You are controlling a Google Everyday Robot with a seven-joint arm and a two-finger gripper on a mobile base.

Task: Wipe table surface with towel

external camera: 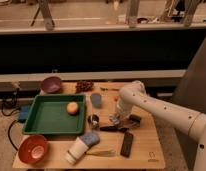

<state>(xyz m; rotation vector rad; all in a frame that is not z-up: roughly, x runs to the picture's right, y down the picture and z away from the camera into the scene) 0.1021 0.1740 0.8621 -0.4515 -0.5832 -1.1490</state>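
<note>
This is looking like a robot test lab: cables [7, 106] are trailing across the floor [2, 146] beside a table [146, 147], a dark barrier [96, 52] is running behind, and the gripper [116, 119] is hovering low over its middle.

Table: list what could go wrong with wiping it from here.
The gripper sits low over the table amid clutter; a sweep could knock over the small metal cup or shove the flat black object off the front edge. The dark utensil just in front of it would likely be dragged along.
</note>
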